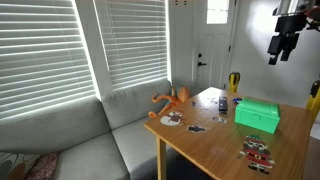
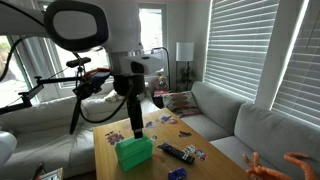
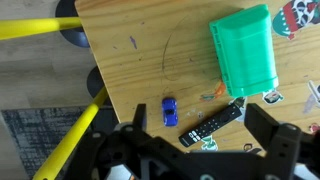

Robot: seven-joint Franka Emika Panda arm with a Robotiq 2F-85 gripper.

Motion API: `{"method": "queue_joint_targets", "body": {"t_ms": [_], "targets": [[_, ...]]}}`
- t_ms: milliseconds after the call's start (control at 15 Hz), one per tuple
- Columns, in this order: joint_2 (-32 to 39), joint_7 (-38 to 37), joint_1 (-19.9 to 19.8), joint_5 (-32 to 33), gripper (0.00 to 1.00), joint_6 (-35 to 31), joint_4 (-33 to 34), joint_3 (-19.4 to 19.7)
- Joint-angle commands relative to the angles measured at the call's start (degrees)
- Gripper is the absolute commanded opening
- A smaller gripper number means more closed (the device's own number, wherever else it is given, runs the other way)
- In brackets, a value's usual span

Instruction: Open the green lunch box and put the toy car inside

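Wrist view: closed green lunch box (image 3: 243, 52)

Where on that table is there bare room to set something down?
In the wrist view, the widest bare patch lies between the edge of the table and the green lunch box. Crowded spots: the toy car and remote near the box, and stickers past it.
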State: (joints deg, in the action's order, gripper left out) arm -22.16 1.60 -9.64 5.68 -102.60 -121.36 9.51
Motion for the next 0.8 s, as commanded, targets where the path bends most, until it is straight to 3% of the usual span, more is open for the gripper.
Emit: {"method": "queue_joint_targets", "body": {"t_ms": [0,400,733], "targets": [[0.1,0.0,0.1,0.0,1.0,0.1,0.1,0.1],[2.4,1.0,4.1,1.7,1.0,-1.2,-2.9,-4.8],[5.8,0.1,6.9,8.3,1.0,-0.6,-5.4,-9.3]]}}
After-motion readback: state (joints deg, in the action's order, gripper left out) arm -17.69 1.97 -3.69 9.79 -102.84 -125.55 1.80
